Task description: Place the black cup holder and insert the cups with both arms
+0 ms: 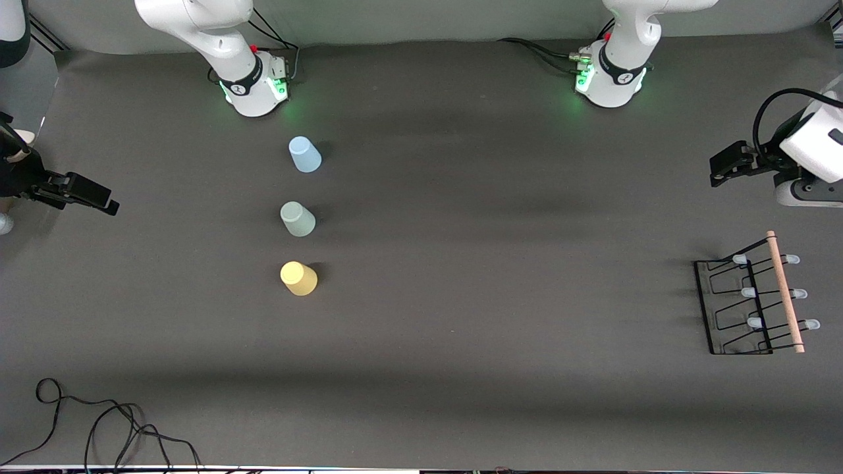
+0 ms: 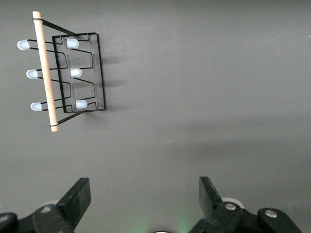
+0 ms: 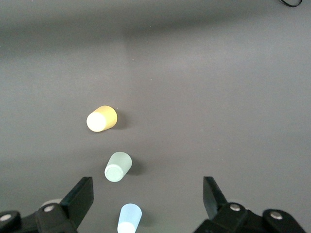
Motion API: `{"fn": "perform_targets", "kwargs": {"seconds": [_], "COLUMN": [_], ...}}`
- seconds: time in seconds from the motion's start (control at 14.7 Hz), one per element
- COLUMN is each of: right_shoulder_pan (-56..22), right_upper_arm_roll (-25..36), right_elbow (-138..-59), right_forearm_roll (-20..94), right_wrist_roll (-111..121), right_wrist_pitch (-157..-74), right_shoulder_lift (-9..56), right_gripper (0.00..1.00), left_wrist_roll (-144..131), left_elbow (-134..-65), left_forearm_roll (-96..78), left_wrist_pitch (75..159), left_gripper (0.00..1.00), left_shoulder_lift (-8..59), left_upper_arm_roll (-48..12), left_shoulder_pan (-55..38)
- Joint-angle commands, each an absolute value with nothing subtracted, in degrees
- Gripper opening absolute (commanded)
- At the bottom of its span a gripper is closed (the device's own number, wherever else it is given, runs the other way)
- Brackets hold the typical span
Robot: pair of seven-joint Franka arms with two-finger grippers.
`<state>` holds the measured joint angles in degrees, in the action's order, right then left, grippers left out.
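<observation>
The black cup holder (image 1: pixel 755 322) stands on the table at the left arm's end, its wooden handle (image 1: pixel 785 293) along the top; it also shows in the left wrist view (image 2: pixel 76 73). Three cups stand mouth down in a row near the right arm's base: light blue (image 1: pixel 305 155), grey-green (image 1: pixel 298 219) and yellow (image 1: pixel 299 278), the yellow nearest the front camera. The right wrist view shows the blue (image 3: pixel 129 219), the grey-green (image 3: pixel 118 166) and the yellow cup (image 3: pixel 101 119). My left gripper (image 1: pixel 724 164) (image 2: pixel 143 187) hangs open and empty beside the holder. My right gripper (image 1: pixel 99 197) (image 3: pixel 148 187) hangs open and empty, apart from the cups.
A loose black cable (image 1: pixel 99 428) lies on the dark mat near the front camera at the right arm's end. Cables run by both arm bases (image 1: pixel 253 89) (image 1: pixel 609 82).
</observation>
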<state>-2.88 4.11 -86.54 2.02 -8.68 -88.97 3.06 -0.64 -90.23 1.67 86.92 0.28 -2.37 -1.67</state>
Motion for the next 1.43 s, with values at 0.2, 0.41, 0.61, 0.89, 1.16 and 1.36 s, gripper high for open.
{"fn": "perform_targets", "kwargs": {"seconds": [0.2, 0.41, 0.61, 0.89, 1.16, 1.36], "right_shoulder_pan": [-2.02, -2.11, -2.20, -2.11, -2.20, -2.20], "right_upper_arm_roll": [4.04, 4.04, 3.96, 3.96, 3.87, 3.87], "right_elbow": [-85.08, -85.17, -85.25, -85.08, -85.25, -85.25], "right_forearm_roll": [1.49, 1.49, 1.49, 1.49, 1.49, 1.49], "right_wrist_roll": [-7.38, -7.38, -7.47, -7.38, -7.29, -7.12], "right_wrist_pitch": [-87.98, -87.98, -87.98, -87.98, -87.98, -87.98], "right_shoulder_lift": [3.78, 3.78, 3.69, 3.87, 3.87, 3.87], "right_gripper": [1.00, 1.00, 1.00, 1.00, 1.00, 1.00], "left_wrist_roll": [-0.88, -0.88, -1.05, -0.88, -0.97, -0.88], "left_elbow": [-89.65, -89.82, -89.74, -89.47, -89.47, -89.30], "left_forearm_roll": [2.55, 2.55, 2.46, 2.46, 2.46, 2.46], "left_wrist_pitch": [86.66, 86.40, 86.92, 87.62, 88.59, 88.94], "left_gripper": [0.99, 0.99, 0.99, 0.99, 0.99, 0.99], "left_shoulder_lift": [0.09, 0.35, 0.44, 1.14, 2.11, 2.02], "left_upper_arm_roll": [-2.46, -2.55, -2.55, -2.37, -2.20, -2.11], "left_shoulder_pan": [-2.46, -2.29, -2.02, -1.50, -1.67, -1.41]}}
